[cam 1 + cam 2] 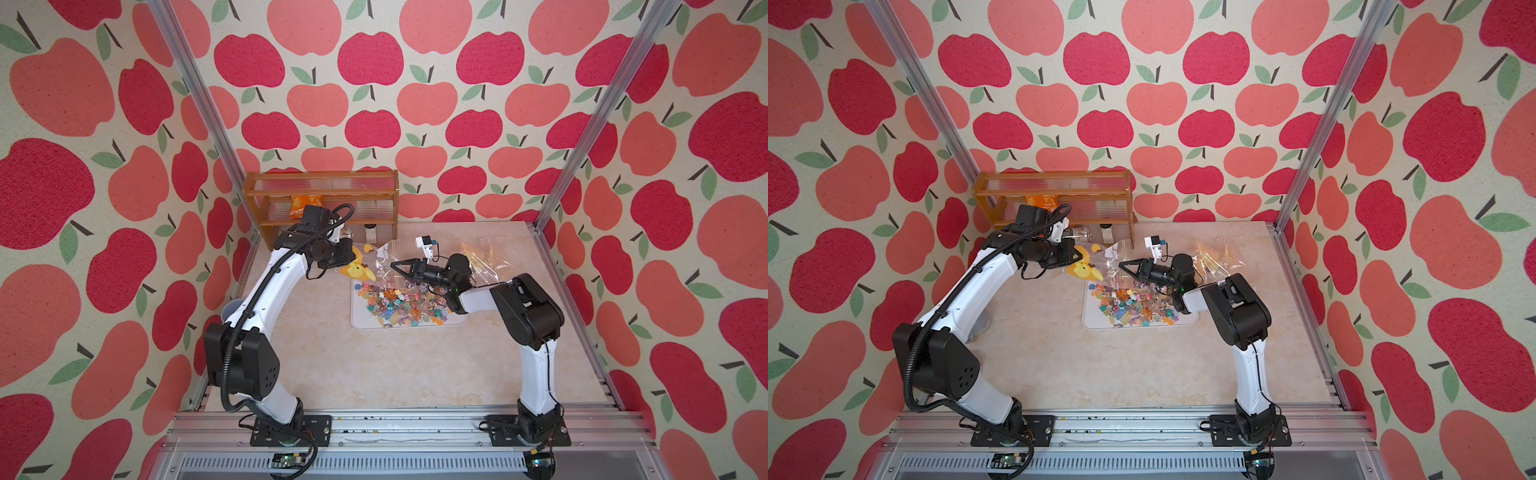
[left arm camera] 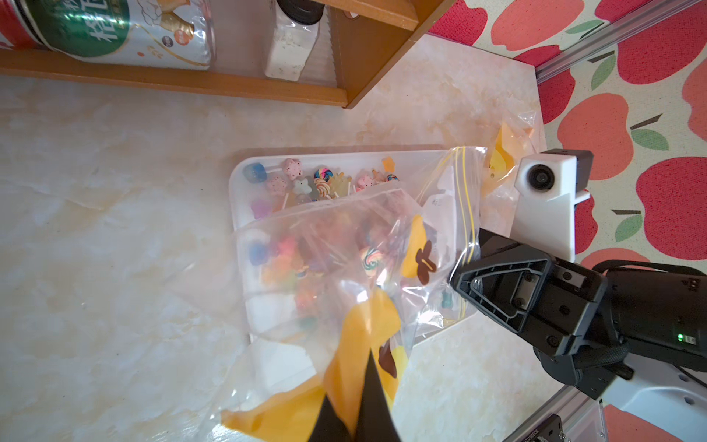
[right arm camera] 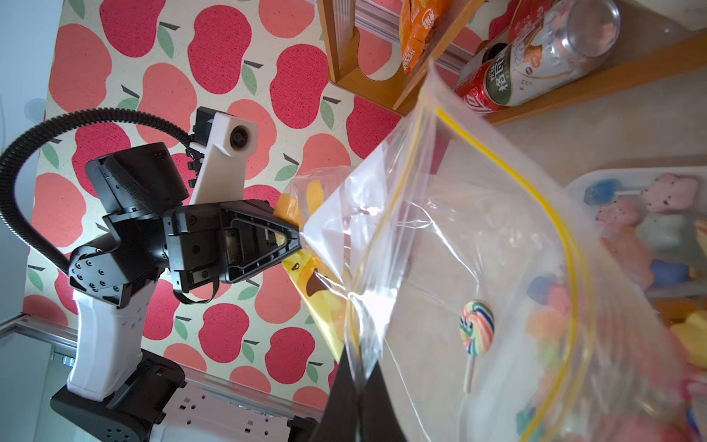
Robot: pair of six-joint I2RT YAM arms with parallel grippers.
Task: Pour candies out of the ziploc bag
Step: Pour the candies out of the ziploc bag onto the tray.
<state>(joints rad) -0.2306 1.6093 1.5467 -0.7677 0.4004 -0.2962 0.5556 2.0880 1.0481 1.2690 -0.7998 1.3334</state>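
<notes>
Both grippers hold the clear ziploc bag [image 1: 380, 266] [image 1: 1113, 268] up over a white tray [image 1: 361, 324] [image 1: 1094, 322]. The candies [image 1: 399, 305] [image 1: 1133, 305] lie heaped in that tray. My left gripper [image 1: 353, 259] [image 2: 355, 386] is shut on the bag's yellow printed corner. My right gripper [image 1: 392, 264] [image 3: 359, 356] is shut on clear film near the yellow zip line. In the right wrist view a swirled lollipop [image 3: 476, 327] sticks inside the bag [image 3: 459, 229]; the left wrist view shows it too, lollipop [image 2: 371, 260], with more candies [image 2: 325, 180] beyond the bag.
A wooden shelf [image 1: 320, 199] stands at the back left with an orange snack packet [image 1: 305, 205], cans [image 2: 114, 30] and a jar [image 2: 290, 49]. A second crumpled clear bag [image 1: 484, 257] lies behind the right arm. Metal frame posts and apple-print walls enclose the table.
</notes>
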